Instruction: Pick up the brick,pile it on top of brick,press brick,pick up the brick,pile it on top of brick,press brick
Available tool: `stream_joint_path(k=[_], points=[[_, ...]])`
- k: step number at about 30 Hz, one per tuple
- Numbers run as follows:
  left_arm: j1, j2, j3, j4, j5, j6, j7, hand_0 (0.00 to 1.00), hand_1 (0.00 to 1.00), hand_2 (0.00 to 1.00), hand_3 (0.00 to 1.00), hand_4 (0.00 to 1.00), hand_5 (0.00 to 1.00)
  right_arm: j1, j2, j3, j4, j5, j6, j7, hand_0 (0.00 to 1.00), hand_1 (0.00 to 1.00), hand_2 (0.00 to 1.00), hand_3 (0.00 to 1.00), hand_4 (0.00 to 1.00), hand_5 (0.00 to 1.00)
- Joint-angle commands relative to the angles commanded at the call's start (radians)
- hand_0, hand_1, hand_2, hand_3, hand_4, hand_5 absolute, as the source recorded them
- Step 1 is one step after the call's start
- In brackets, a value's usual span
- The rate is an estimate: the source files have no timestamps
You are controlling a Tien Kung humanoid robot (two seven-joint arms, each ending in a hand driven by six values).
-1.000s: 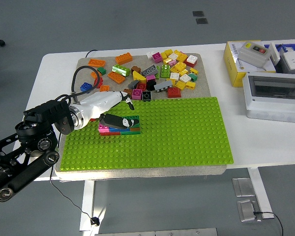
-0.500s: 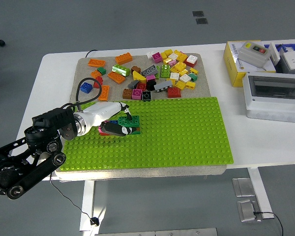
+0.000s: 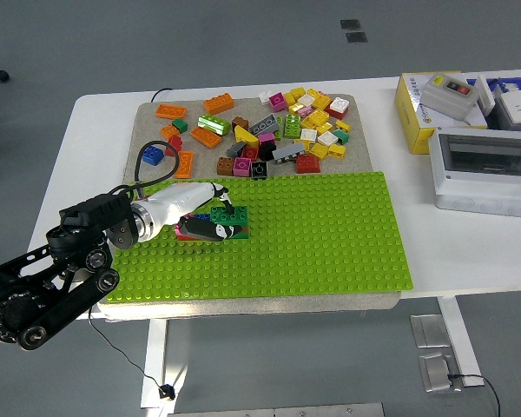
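Note:
A low stack of bricks stands on the left part of the green baseplate [image 3: 330, 234], with a green brick [image 3: 232, 214] on top and a magenta brick [image 3: 185, 230] at its left foot. My left hand [image 3: 219, 217] reaches in from the left. Its black fingers [image 3: 210, 231] lie stretched along the stack's near side, and the thumb touches the green brick's far edge. The fingers hide much of the stack's lower layers. The hand grasps nothing that I can see. My right arm is out of view.
Several loose bricks [image 3: 278, 130] of many colours lie on the grey mat behind the baseplate. A yellow box [image 3: 434, 109] and a grey-lidded case [image 3: 486, 169] stand at the table's right. A black cable [image 3: 143, 161] loops near my left wrist.
My left hand has slid down and towards me off the stack's top, uncovering the green brick. Over the last half second it has barely moved.

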Motion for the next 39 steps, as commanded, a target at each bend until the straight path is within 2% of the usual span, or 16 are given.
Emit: stream_joint_path(k=[10,18,24,33,39], points=[[0.010,-0.017,-0.016,0.041,-0.022,-0.009,-0.001,0.990,0.959,0.941,0.657,0.747,0.611,-0.001,0.000,-0.009,0.000,0.011,-0.001,0.004,0.696,0.630,0.449,0.751,0.634,0.998],[0.031,-0.024,-0.050,0.042,-0.027,-0.016,0.003,0.988,0.957,0.934,0.654,0.745,0.605,-0.003,-0.001,-0.011,0.000,0.015,-0.002,0.006,0.694,0.630,0.447,0.749,0.634,0.998],[0.050,-0.022,-0.111,0.009,-0.023,-0.018,-0.009,0.984,0.949,0.921,0.640,0.745,0.601,-0.003,-0.001,-0.006,0.000,0.009,-0.001,0.003,0.694,0.629,0.447,0.749,0.633,0.998],[0.074,-0.002,-0.194,-0.084,-0.015,-0.017,-0.012,0.981,0.946,0.911,0.634,0.744,0.597,-0.005,0.000,0.007,0.000,-0.008,0.002,-0.001,0.694,0.629,0.447,0.749,0.633,0.998],[0.111,0.009,-0.273,-0.118,-0.006,0.015,-0.047,0.980,0.945,0.913,0.639,0.738,0.585,-0.009,0.000,0.002,0.000,-0.004,0.002,0.002,0.695,0.630,0.451,0.755,0.636,0.998]])
